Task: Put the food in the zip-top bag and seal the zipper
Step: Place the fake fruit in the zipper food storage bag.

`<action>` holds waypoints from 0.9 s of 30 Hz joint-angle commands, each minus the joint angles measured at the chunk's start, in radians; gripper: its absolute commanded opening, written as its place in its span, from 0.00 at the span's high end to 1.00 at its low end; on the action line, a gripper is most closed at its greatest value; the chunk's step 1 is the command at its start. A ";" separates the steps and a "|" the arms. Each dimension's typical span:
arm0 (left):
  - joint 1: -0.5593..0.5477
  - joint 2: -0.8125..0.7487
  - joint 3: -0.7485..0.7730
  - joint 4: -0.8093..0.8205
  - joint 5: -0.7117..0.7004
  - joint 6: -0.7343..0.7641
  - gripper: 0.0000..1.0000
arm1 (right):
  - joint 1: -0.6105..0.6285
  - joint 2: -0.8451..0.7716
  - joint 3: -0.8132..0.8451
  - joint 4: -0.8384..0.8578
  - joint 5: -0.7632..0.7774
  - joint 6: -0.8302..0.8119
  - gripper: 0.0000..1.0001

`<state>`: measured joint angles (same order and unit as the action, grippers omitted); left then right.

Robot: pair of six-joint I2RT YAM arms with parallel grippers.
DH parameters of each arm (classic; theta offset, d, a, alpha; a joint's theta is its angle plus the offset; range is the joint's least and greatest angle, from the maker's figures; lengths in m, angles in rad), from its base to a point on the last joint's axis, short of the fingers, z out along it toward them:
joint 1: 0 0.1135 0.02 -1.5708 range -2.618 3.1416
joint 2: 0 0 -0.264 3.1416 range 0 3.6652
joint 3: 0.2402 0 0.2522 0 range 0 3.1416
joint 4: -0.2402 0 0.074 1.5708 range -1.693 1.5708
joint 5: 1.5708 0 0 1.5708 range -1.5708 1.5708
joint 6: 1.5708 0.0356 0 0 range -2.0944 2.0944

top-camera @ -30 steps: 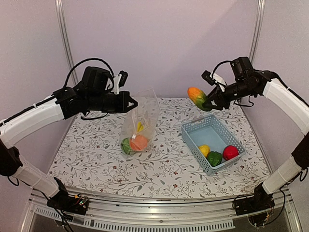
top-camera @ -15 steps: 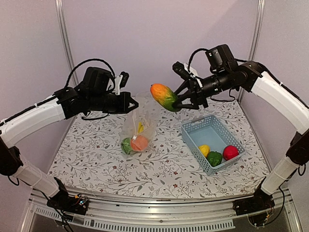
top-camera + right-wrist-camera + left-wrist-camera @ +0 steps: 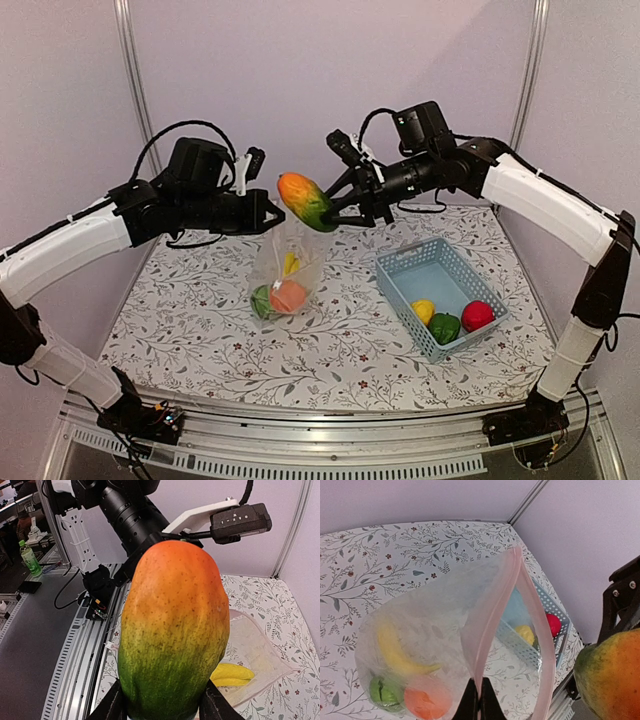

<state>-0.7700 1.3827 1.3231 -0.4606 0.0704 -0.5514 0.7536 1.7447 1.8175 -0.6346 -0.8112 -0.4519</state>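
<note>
Green-orange piece (image 3: pixel 306 201) clamped in right gripper (image 3: pixel 334 210), near mouth of zip-top bag (image 3: pixel 290 262) pinched by left gripper (image 3: pixel 479 702)

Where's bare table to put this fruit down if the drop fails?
Table left of the bag, and the near strip before bag and basket. The basket's far half is bare too. Crowded around the bag's mouth.

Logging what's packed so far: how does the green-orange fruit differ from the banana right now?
The green-orange fruit hangs in the air, clamped in the right gripper near the mouth of the zip-top bag; the banana lies inside that bag. The fruit is fat and two-coloured; the banana is slim, curved, plain yellow. Both are toy produce.
</note>
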 commanded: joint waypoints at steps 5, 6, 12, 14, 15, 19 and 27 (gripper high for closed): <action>-0.012 -0.057 -0.006 -0.008 -0.009 -0.011 1.00 | 0.007 0.062 -0.044 0.135 -0.014 0.054 0.63; -0.012 -0.057 -0.007 -0.006 -0.009 -0.011 1.00 | 0.007 0.068 -0.044 0.138 -0.008 0.055 0.60; -0.012 -0.064 -0.013 -0.010 -0.006 -0.017 1.00 | 0.012 0.091 -0.050 0.147 0.069 0.082 0.45; -0.012 -0.068 -0.020 -0.009 -0.015 -0.015 1.00 | 0.012 0.079 -0.064 0.153 0.074 0.084 0.42; -0.012 -0.068 -0.021 -0.009 -0.016 -0.015 1.00 | 0.012 0.073 -0.069 0.156 0.078 0.085 0.41; -0.013 -0.064 -0.022 -0.010 -0.016 -0.011 1.00 | 0.012 0.045 -0.082 0.158 0.094 0.085 0.39; -0.012 -0.056 -0.016 -0.019 -0.025 -0.002 1.00 | 0.011 -0.051 -0.156 0.139 0.103 0.050 0.39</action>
<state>-0.7704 1.3399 1.3094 -0.4755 0.0559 -0.5655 0.7593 1.7809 1.7016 -0.4866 -0.7258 -0.3809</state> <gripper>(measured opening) 0.006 0.610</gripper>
